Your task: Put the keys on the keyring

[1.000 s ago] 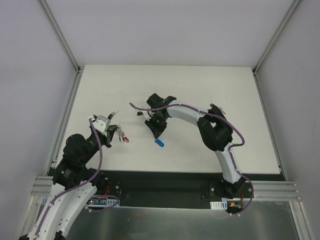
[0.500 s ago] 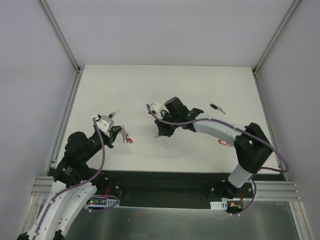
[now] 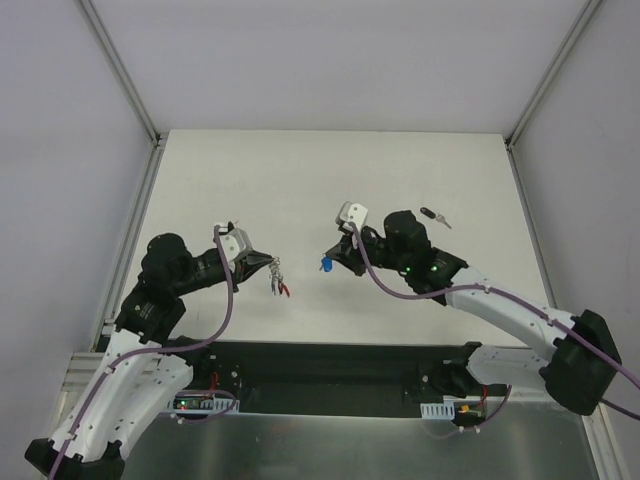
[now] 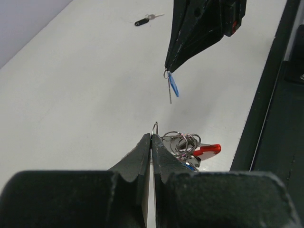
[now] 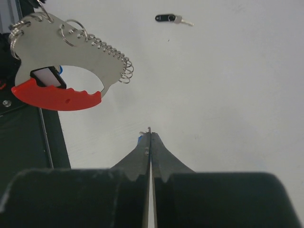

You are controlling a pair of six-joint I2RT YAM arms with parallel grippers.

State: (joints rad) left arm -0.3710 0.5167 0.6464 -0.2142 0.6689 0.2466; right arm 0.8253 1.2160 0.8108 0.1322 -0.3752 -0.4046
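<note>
My left gripper is shut on a thin silver ring of the keyring, which hangs above the table left of centre. In the left wrist view, its tips pinch that ring, with the chain loops and red band just right of them. Opposite it, my right gripper is shut on the blue-headed key. That key dangles from the right gripper's tips in the left wrist view. From the right wrist, only a blue sliver shows beside the tips, and the keyring hangs at upper left.
A black-headed key lies on the white table at the right rear; it also shows as a small dark key in the left wrist view and again in the right wrist view. The black front rail runs below both grippers.
The right gripper closed on the blue-headed key, lifted it off the table and turned to face the left gripper. The left gripper carried the keyring rightward and higher.
</note>
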